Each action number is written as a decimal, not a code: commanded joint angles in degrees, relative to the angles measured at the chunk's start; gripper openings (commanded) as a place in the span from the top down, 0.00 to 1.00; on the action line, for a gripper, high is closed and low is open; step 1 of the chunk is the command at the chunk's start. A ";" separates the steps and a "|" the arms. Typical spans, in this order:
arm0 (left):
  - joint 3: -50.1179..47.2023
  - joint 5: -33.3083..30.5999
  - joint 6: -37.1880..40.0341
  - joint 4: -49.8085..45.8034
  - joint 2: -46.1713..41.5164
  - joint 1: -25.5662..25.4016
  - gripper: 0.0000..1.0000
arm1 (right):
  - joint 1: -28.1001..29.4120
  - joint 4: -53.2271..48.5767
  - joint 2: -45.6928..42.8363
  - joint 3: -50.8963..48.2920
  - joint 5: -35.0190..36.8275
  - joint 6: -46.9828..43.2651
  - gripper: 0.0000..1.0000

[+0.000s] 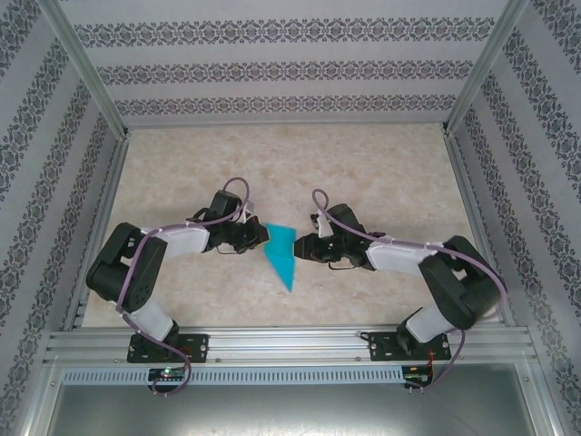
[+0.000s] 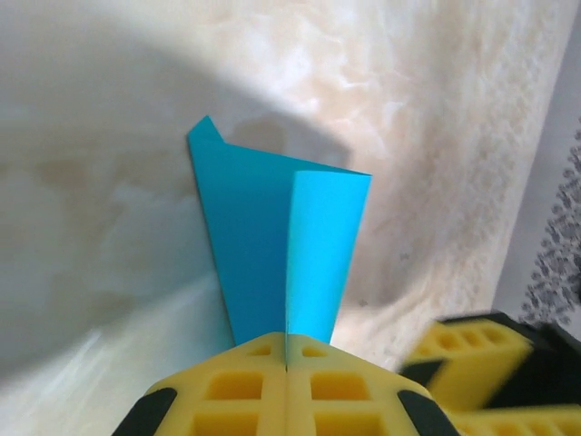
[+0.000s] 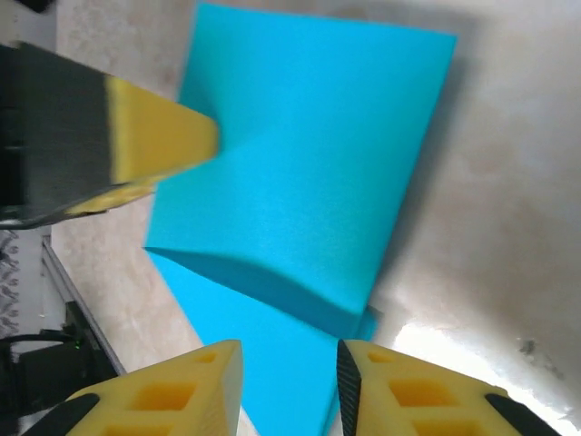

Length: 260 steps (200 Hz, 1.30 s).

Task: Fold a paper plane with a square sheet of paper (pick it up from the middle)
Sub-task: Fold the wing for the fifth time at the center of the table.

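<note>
robot lab test cell vibes, aluminium frame (image 1: pixel 290 343), patterned wallpaper panels (image 1: pixel 272 68) boxing in a marble-look tabletop (image 1: pixel 290 163)

The paper (image 1: pixel 281 254) was plain teal-blue. The bench (image 1: pixel 363 163) was beige with pale marbling. The walls (image 1: pixel 272 73) carried grey floral stripes on white. The claw pads (image 2: pixel 245 400) were yellow, backed in black.

Walled at 9, 12 and 3 o'clock by white wallpaper panels with grey floral bands (image 1: pixel 281 73), between slanting silver aluminium posts (image 1: pixel 86 68). Floored with a beige marbled tabletop (image 1: pixel 363 163), softly lit; edged at 6 o'clock by ribbed silver aluminium rails (image 1: pixel 290 343).
</note>
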 commanded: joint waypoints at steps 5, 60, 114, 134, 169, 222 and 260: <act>-3.21 -12.33 -9.31 1.44 -5.39 -2.90 0.99 | 7.80 -11.54 -6.34 2.60 20.66 -10.10 0.65; -4.33 -18.82 -12.46 -0.77 -10.11 -5.12 0.99 | 24.50 -1.55 -11.16 -4.37 41.46 -21.08 0.54; -3.71 -18.14 -12.29 -0.86 -9.67 -5.51 0.99 | 35.81 3.97 0.04 -0.75 54.63 -33.16 0.53; -3.57 -18.05 -12.13 -1.12 -9.91 -5.56 0.98 | 37.59 7.77 4.75 0.38 58.50 -36.95 0.54; -3.19 -17.77 -11.40 -2.11 -10.12 -5.56 0.98 | 38.60 10.68 9.65 2.22 64.91 -41.01 0.58; -3.07 -17.59 -11.06 -2.33 -10.11 -5.56 0.98 | 37.86 11.41 12.49 2.88 65.83 -41.61 0.69; -3.02 -17.47 -10.87 -2.61 -10.17 -5.56 0.98 | 37.75 11.99 13.36 3.27 66.25 -41.48 0.80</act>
